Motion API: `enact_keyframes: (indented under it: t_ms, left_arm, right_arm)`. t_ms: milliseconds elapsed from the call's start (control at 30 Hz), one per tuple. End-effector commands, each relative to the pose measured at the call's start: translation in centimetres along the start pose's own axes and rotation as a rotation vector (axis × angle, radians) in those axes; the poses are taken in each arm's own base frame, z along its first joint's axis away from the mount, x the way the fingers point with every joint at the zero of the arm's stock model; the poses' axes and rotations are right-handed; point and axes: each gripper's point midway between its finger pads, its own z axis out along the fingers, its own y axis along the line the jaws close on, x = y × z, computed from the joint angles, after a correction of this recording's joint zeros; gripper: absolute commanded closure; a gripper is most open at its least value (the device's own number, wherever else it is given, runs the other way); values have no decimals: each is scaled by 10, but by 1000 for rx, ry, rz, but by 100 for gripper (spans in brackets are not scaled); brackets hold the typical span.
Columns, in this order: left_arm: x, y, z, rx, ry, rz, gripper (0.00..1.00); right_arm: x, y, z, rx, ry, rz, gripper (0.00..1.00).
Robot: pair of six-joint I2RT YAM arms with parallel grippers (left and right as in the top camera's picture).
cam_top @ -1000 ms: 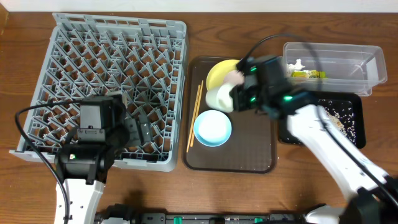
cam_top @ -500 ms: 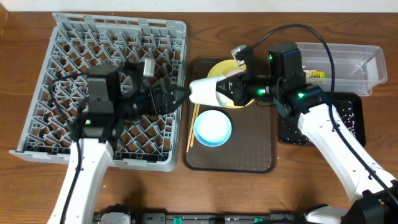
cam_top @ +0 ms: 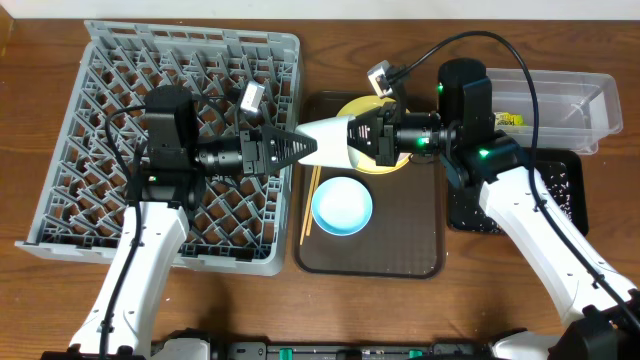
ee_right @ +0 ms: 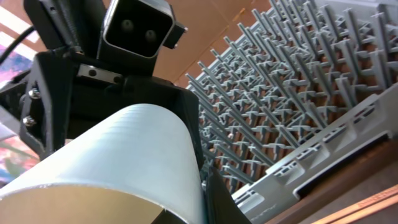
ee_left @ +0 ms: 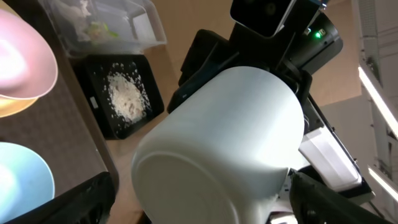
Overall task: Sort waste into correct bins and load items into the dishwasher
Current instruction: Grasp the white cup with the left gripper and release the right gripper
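Note:
My right gripper (cam_top: 368, 135) is shut on the small cream cup (cam_top: 328, 135), holding it sideways in the air between the grey dish rack (cam_top: 120, 80) and the brown serving tray (cam_top: 400, 255). My left gripper (cam_top: 298, 150) is open, with its fingers either side of the cup's base. The cup fills the left wrist view (ee_left: 224, 143) and the right wrist view (ee_right: 112, 162). The light blue bowl (cam_top: 342, 206), yellow plate (cam_top: 352, 110) and chopsticks (cam_top: 312, 190) lie on the brown tray. The pink bowl (ee_left: 18, 56) sits on the plate.
The clear tub (cam_top: 560, 90) at the back right holds the green-and-yellow wrapper (cam_top: 505, 120). The black tray (cam_top: 565, 200) in front of it holds rice scraps (cam_top: 545, 190). The rack's upright pegs (ee_right: 298, 93) stand just left of the cup.
My right gripper lifted the cup off the brown tray and turned it sideways toward the rack. My left arm swung from the rack's front and reached right until its fingers met the cup.

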Motion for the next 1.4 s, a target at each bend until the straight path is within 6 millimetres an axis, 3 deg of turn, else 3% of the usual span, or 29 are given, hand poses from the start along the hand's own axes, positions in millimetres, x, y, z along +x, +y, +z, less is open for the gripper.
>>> enact_keyframes:
  t_ms: [0,167,500,667,867,933,1067,1233,1367]
  left_arm:
    - [1,-11,-1,34,25,-30,14]
    - [4,-16,7,49,48,-18,18]
    - [6,-51,30,125,101,69,19]
    - [6,-51,31,124,101,70,34]
    - [6,-51,31,125,100,79,40]
    - [6,-51,31,126,98,109,47]
    - [6,-51,31,132,91,233,56]
    - [1,-38,32,90,38,361,67]
    - [-13,-4,31,-71,-52,347,81]
  right_arm:
    - [0,5,-2,-38,8,31,99]
    - [0,4,-2,-39,9,33,99]
    - [0,4,-2,-38,10,46,99]
    - [0,3,-2,-37,10,46,99]
    - [0,3,-2,-38,10,46,99]
    - [0,3,-2,-38,10,46,99]
    - [3,2,-2,-34,19,62,88]
    - [17,-5,-5,-10,58,109,83]
    - [26,-18,-16,27,78,162,80]
